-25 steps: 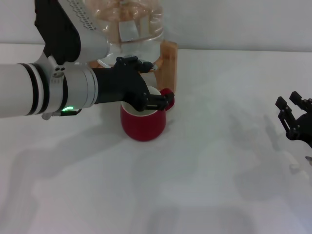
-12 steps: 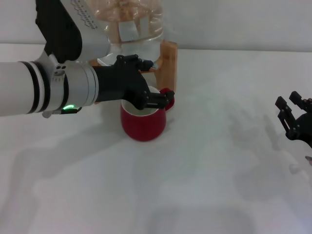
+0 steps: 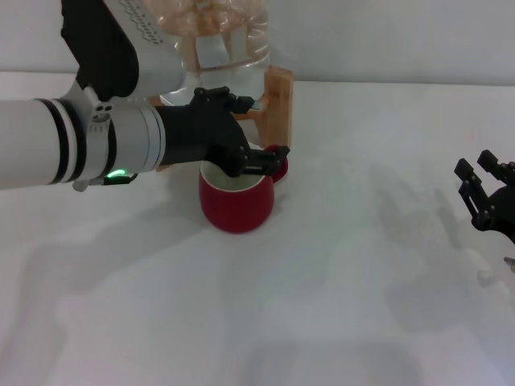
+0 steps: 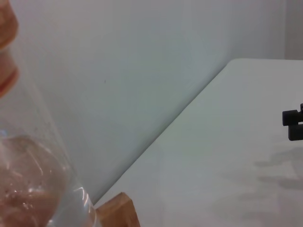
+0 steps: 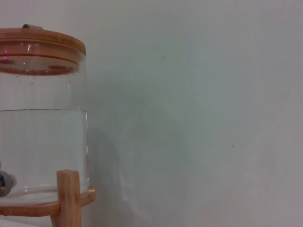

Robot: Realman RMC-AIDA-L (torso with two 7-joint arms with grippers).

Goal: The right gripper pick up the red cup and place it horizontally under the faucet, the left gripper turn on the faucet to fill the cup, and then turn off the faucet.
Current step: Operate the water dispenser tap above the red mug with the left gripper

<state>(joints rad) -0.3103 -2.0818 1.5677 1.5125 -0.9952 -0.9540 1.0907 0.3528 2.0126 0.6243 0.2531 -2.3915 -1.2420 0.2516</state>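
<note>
Red cup (image 3: pixel 236 205) sits upright on the white table (image 3: pixel 338 305), right in front of the clear water jug (image 3: pixel 213 40) on its wooden stand (image 3: pixel 278 100). I've got the left gripper (image 3: pixel 256 165) over the cup's mouth, fingers reaching toward the handle side, near the faucet; the claw's wide open. Right gripper (image 3: pixel 487 197) is parked at the table's right edge, well apart, fingers spread, holding nothing.

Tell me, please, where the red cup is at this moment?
In the head view the red cup stands upright on the table left of centre, in front of the wooden stand, with the left gripper over its rim.
</note>
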